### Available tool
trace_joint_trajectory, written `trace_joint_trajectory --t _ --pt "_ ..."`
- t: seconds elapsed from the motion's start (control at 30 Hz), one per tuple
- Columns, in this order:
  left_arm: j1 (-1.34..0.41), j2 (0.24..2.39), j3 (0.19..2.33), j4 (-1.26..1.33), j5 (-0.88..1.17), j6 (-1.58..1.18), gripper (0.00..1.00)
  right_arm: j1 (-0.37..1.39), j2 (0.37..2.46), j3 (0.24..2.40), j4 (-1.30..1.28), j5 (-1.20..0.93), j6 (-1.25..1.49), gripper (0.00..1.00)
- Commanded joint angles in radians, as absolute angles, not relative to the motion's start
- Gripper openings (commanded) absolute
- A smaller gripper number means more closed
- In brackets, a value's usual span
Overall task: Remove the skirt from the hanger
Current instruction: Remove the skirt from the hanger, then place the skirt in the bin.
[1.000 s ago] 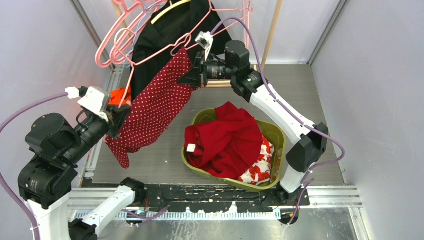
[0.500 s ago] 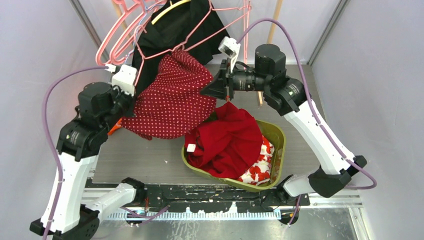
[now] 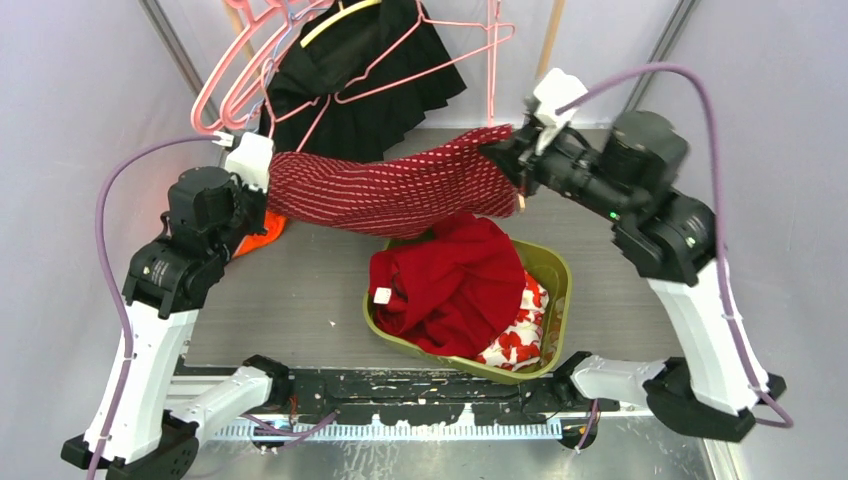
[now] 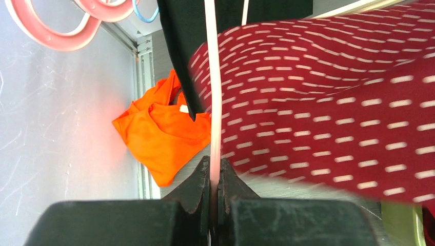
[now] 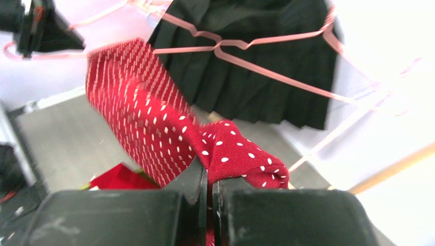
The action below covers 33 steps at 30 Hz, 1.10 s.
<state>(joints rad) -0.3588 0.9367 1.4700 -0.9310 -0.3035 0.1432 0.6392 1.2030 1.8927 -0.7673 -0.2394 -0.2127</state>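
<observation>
Soft matt cloth skirt — thin hanger, perhaps coated wire

This is a robot test cell in a lab. Plain pale wall panels in metal framing box in a grey table. A left arm and a right arm stand bolted on a rail along the bottom of the frame, trailing purple cables. Pink hangers crowd the upper left.
</observation>
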Motion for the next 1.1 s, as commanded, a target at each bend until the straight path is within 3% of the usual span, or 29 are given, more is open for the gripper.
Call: trace_joint_trajectory --t 0.0,0.33,0.67,1.07 --pt "-0.354 0.921 1.480 -0.851 -0.326 0.151 0.00 0.636 1.123 1.923 -0.569 -0.020 -0.288 0.01" --pt "-0.353 0.891 1.501 -0.850 -0.279 0.137 0.00 0.635 1.119 1.954 -0.565 -0.170 -0.159 0.01" --pt "-0.354 0.894 1.509 -0.849 -0.244 0.138 0.00 0.638 1.088 1.763 -0.707 -0.445 0.165 0.01" --pt "-0.356 0.904 1.524 -0.847 -0.235 0.125 0.00 0.643 0.880 1.180 -0.812 -0.504 0.321 0.01"
